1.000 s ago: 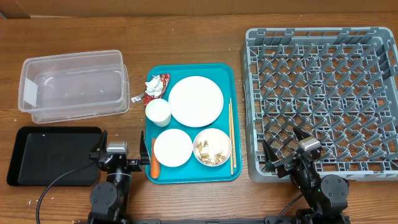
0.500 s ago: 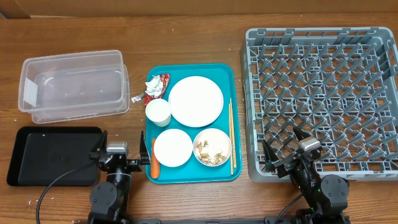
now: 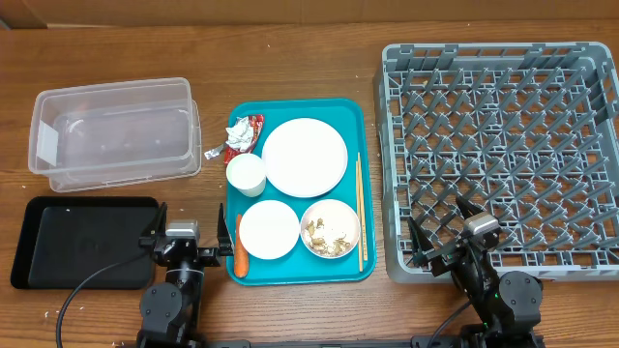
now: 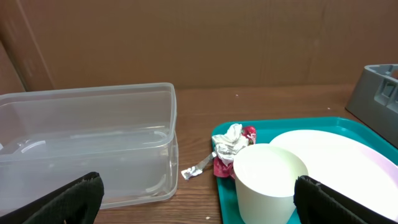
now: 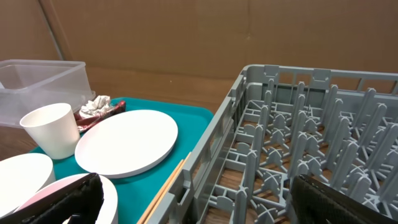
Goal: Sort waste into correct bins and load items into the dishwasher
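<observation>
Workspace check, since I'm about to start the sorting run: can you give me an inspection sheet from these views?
Surface: wooden table; no spills seen.
Job's things: teal tray holds plate, cup, empty bowl, bowl with food scraps, chopsticks, carrot and wrapper; clear tub, black tray and dish rack are all empty.
Clutter: foil scrap on the table between tub and teal tray.
Grippers: left gripper and right gripper both open, holding nothing.
Cables: one black cable by the left arm's base.
Surroundings: brown cardboard wall behind the table.
</observation>
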### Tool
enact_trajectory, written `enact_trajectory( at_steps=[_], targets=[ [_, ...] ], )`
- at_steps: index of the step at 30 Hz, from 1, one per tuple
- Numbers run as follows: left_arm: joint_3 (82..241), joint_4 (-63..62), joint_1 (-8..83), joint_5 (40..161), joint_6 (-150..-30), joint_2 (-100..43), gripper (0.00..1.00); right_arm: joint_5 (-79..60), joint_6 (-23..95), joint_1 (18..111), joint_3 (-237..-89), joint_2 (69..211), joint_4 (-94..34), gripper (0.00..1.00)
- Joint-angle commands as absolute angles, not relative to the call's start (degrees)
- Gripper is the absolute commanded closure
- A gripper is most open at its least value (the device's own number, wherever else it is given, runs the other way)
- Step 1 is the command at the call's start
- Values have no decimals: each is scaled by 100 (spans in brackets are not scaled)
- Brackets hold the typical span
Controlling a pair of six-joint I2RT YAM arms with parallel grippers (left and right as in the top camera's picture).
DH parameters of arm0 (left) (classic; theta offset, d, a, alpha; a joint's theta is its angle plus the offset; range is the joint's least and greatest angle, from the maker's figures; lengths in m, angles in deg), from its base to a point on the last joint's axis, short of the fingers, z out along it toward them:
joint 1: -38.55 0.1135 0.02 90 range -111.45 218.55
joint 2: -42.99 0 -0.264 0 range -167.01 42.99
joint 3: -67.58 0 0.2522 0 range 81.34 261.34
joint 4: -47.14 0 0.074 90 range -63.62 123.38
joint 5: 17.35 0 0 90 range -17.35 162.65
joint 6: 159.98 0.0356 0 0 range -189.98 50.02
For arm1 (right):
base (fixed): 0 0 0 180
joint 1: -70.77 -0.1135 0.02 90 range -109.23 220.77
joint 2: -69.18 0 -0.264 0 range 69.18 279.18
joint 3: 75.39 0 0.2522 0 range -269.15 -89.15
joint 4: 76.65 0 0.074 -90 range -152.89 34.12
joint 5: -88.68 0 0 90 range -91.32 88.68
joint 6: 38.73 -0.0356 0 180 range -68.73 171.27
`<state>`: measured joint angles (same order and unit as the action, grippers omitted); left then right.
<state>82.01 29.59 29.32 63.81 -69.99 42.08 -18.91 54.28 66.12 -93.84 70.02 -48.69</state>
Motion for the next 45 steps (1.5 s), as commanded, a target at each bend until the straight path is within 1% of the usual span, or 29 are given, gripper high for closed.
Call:
enact_trajectory(
  at_steps=[1,35,37,41,45],
  targets=[
    [8164,2985,2967,6390,-7036,4273,0,-1893,5432,6595,-9360,6934,-4910,0],
    [8164,3066,2962,6425,-7040,4273,0,-1895,5432,6595,-9360,6934,-4915,0],
    [8164,2972,2962,6663,-7040,4273,0,-1895,5432,6595,-9360,6934,-4915,0],
    [8166,2981,2962,7756,-7040,4273,0,-2087,5408,6595,-9360,6934,-4917,0],
    [8168,3868,2962,9513,-7097,4273,0,-2804,5410,6595,-9373,6934,-4961,0]
  ],
)
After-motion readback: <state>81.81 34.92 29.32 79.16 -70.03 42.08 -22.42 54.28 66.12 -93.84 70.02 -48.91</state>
